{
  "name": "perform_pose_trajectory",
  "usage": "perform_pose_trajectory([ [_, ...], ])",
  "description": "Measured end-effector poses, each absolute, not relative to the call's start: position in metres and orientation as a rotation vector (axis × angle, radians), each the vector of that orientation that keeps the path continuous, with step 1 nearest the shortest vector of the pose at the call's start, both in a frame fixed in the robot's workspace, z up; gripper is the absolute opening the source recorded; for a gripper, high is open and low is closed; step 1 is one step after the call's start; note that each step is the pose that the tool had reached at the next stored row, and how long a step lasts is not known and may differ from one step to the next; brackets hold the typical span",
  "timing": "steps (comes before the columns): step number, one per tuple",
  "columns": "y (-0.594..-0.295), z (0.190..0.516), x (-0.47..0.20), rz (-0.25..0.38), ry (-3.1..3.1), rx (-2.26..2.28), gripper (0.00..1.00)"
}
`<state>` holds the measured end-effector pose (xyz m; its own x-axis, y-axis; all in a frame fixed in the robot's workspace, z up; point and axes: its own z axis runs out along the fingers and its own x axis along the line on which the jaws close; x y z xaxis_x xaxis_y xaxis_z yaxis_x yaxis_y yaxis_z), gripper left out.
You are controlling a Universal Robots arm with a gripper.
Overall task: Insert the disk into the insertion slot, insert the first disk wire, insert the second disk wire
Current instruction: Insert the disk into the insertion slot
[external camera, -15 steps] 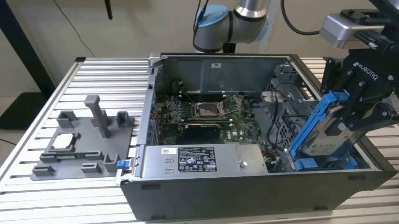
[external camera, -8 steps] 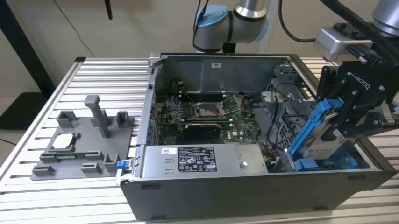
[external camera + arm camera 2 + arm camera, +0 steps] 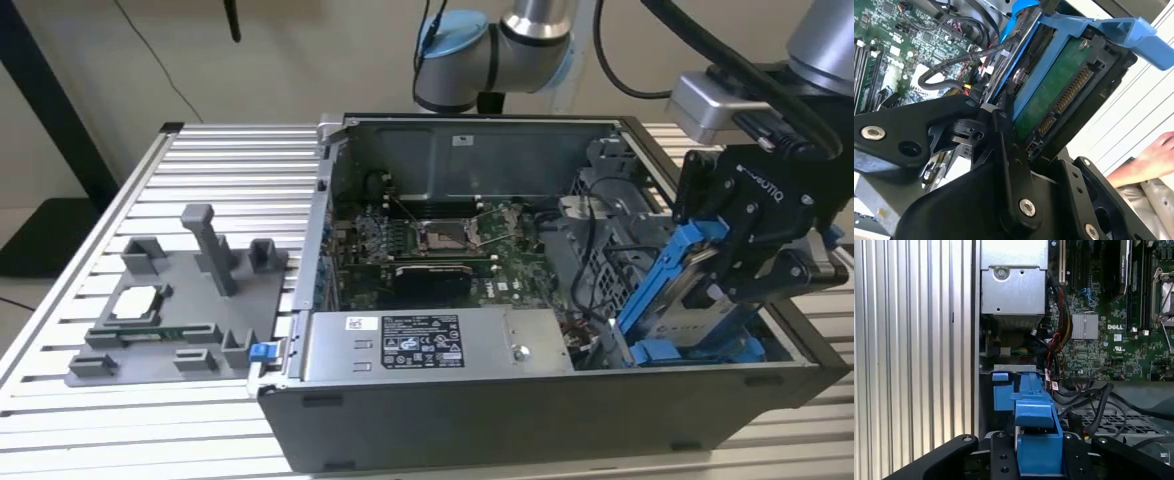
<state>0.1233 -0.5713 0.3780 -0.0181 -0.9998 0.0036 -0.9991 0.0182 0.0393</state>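
Note:
My gripper (image 3: 731,285) is shut on the disk (image 3: 697,305), which sits in a bright blue carrier (image 3: 665,270). In the exterior view it hangs tilted over the case's right front corner. Its lower end dips into the insertion slot (image 3: 641,330), a grey metal bay with blue parts at the bottom. The second wrist view shows the disk's green circuit board (image 3: 1054,95) and connector edge between black fingers (image 3: 1004,145). In the first wrist view the carrier (image 3: 1036,437) points at the bay's grey edge (image 3: 1009,369). Black sleeved cables (image 3: 954,62) lie beside the bay; which are the disk wires I cannot tell.
The open computer case (image 3: 534,420) stands on a ribbed aluminium table (image 3: 214,180). Inside are the motherboard (image 3: 441,240) and a labelled silver power-supply box (image 3: 427,342). A grey fixture (image 3: 174,310) stands at the exterior view's left. A person's hand (image 3: 1154,155) rests beside the case.

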Motion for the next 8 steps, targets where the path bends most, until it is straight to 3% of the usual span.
perform_pose_trajectory([
  [5,-0.5713,0.3778,0.1232,-0.04,-2.22,2.18,0.0],
  [6,-0.5713,0.3779,0.1232,-0.04,-2.22,2.18,1.0],
  [8,-0.5713,0.3779,0.1232,-0.04,-2.22,2.18,1.0],
])
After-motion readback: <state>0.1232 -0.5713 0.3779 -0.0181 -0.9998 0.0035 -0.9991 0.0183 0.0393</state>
